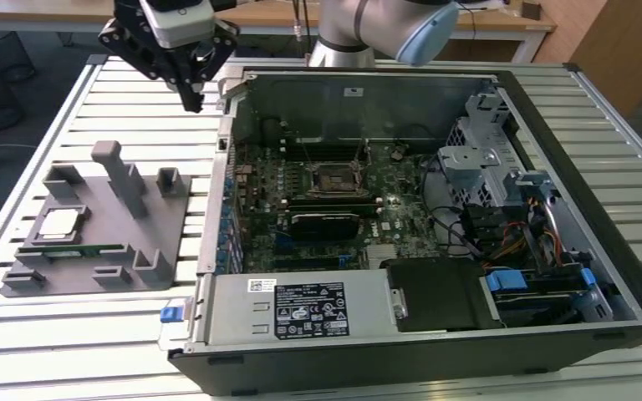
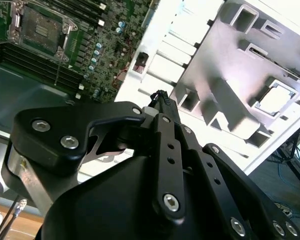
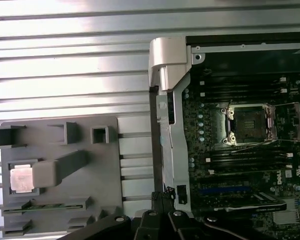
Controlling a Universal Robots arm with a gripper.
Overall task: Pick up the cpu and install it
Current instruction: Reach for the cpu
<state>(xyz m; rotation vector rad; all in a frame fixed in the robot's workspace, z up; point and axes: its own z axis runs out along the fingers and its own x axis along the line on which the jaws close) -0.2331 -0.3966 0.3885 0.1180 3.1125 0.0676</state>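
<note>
cpu (image 1: 59,223) seated in its holder, gripper aloft

Exterior view: the open computer case (image 1: 410,372) lies whole on the slatted table (image 1: 76,334). The grey holder (image 1: 131,242) carrying the chip sits apart from it, at the exterior view's left. Both wrist views cut the case off. The gripper (image 1: 195,102) hangs above the table beside the case's corner, jaws together on nothing; the second wrist view shows its linkage close up. The first wrist view looks down on the socket frame (image 3: 250,122) and on the holder, where a grey post overlaps one edge of the chip. A green memory stick (image 1: 70,251) lies just beside it, hard to make out.
</note>
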